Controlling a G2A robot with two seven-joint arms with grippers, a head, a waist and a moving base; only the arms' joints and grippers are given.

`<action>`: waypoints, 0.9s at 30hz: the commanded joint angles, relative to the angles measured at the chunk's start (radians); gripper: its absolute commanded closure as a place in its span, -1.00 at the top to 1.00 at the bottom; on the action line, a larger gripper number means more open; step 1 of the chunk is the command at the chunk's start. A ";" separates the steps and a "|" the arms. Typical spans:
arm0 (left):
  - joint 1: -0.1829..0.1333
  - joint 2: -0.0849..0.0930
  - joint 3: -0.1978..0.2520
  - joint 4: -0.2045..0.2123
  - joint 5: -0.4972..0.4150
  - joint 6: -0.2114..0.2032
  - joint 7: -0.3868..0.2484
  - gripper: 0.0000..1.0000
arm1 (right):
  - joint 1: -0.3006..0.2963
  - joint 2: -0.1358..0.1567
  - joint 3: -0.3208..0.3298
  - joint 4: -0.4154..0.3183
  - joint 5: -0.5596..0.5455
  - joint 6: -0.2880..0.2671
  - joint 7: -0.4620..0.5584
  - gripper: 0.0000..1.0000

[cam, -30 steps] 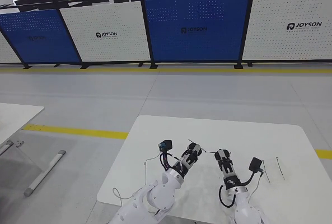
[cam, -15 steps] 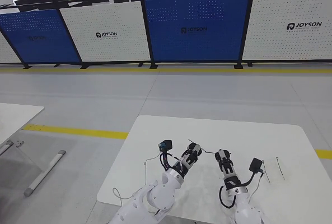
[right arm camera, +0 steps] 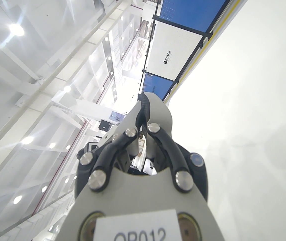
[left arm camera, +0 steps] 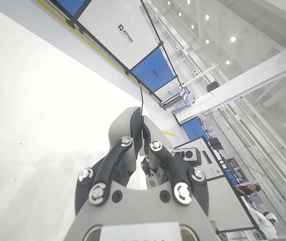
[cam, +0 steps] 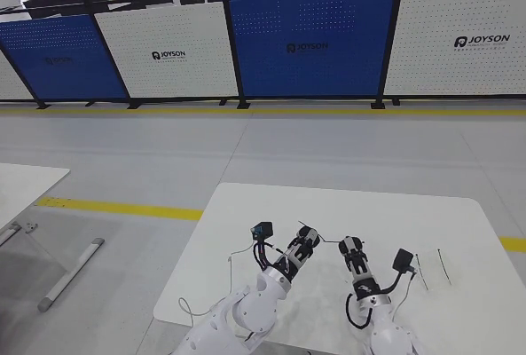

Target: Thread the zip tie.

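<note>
top view: both arms are reaching out level well above the middle of the white counter (cam: 271,204), their ends close together. the left hand (cam: 307,236) is sitting just beside the right hand (cam: 349,244). a thin black zip tie (cam: 329,240) is running across the small gap between them, and one short end is poking out past the left hand toward the far side of the counter. two spare ties (cam: 443,264) are lying flat on the counter off to the right, well apart from both hands. blue and white panels (cam: 307,49) are standing across the floor behind.

left wrist view: the left hand (left arm camera: 141,119) is pressing its two fingers together on the zip tie (left arm camera: 141,96). the strap is passing between the dark pads and sticking out straight beyond the tips as a thin black line. the counter (left arm camera: 32,88) is showing bright white beside the hand.

right wrist view: the right hand (right arm camera: 143,106) is also pinching with its fingers closed. a short dark end of the zip tie (right arm camera: 141,97) is showing right at the fingertips. i cannot tell from here which end of the tie that is. the counter (right arm camera: 245,101) is lying off to one side.
</note>
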 commanded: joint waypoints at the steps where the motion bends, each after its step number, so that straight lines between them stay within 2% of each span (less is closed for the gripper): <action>1: 0.000 0.000 0.000 0.000 0.000 0.000 0.000 -1.00 | 0.004 -0.001 -0.005 0.003 -0.004 0.004 0.002 -1.00; 14: 0.000 0.000 0.000 0.000 0.000 0.000 0.000 -1.00 | 0.006 -0.006 -0.005 0.015 -0.008 -0.019 -0.008 -1.00; 19: 0.000 0.000 0.000 0.000 0.000 0.000 0.000 -1.00 | -0.009 -0.004 0.016 0.009 -0.002 -0.025 -0.018 -1.00; 23: 0.000 -0.002 -0.001 0.032 -0.007 0.011 -0.017 -1.00 | -0.032 0.001 0.048 -0.015 0.005 -0.037 -0.027 -1.00; 27: -0.008 -0.006 0.005 0.086 -0.011 0.015 -0.028 -1.00 | -0.059 0.006 0.073 -0.054 0.001 -0.037 -0.026 -1.00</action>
